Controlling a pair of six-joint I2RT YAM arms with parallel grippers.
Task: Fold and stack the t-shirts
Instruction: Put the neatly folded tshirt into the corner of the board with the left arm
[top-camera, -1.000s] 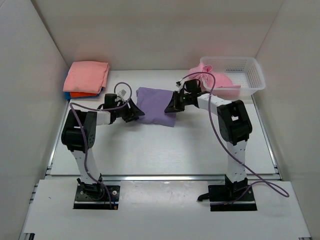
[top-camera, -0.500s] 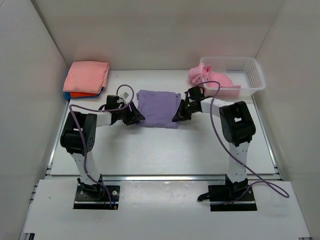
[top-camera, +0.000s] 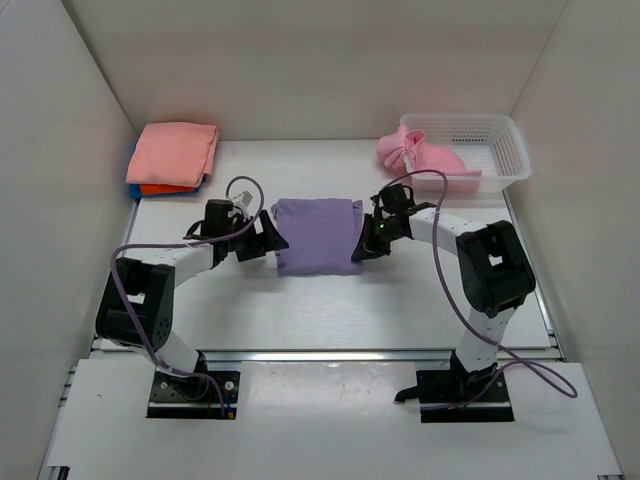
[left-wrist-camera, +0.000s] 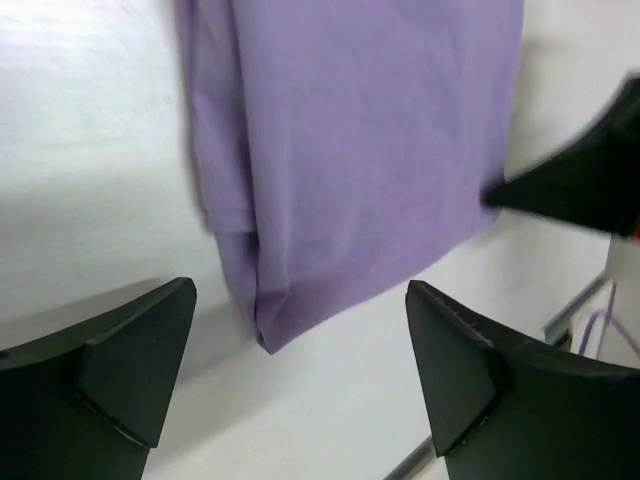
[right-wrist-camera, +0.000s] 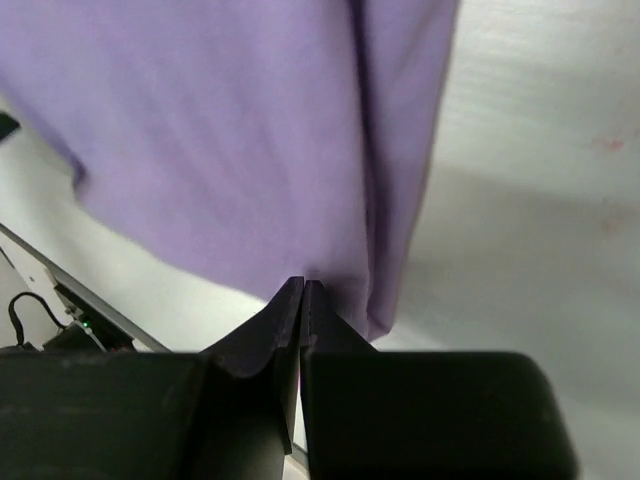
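Nearest us, the two arm bases (top-camera: 190, 385) are bolted to the front edge of the table (top-camera: 300, 310), with purple cables (top-camera: 140, 270) looping along each arm.

Mid-table lies the lavender t-shirt (top-camera: 318, 235), folded into a flat rectangle with a gripper on either side. The left gripper (top-camera: 272, 240) is released. In its wrist view the fingers (left-wrist-camera: 130, 350) stand wide apart with the shirt's near corner between them, touching neither. The right gripper (top-camera: 366, 242) is clenched, its two tips pressed together right at the shirt's right edge. We cannot tell whether any cloth is caught between them. From above, each gripper hides a little of the shirt's side edge.

Farther back on the left sits the stack: the salmon-pink t-shirt (top-camera: 175, 150) on top, the orange t-shirt (top-camera: 165, 188) showing beneath it and the blue t-shirt (top-camera: 133, 168) peeking out at the left. At the far right is the white mesh basket (top-camera: 505, 150), with the light pink t-shirt (top-camera: 412, 152) bunched inside and spilling over its left rim.

A second ago the lavender shirt lay askew and farther from the bases. It now sits squared and closer to us. The left jaws have widened since then, and both arms have drawn back, the left rising a little and the right lowering. The stack and the basket lie as they did.
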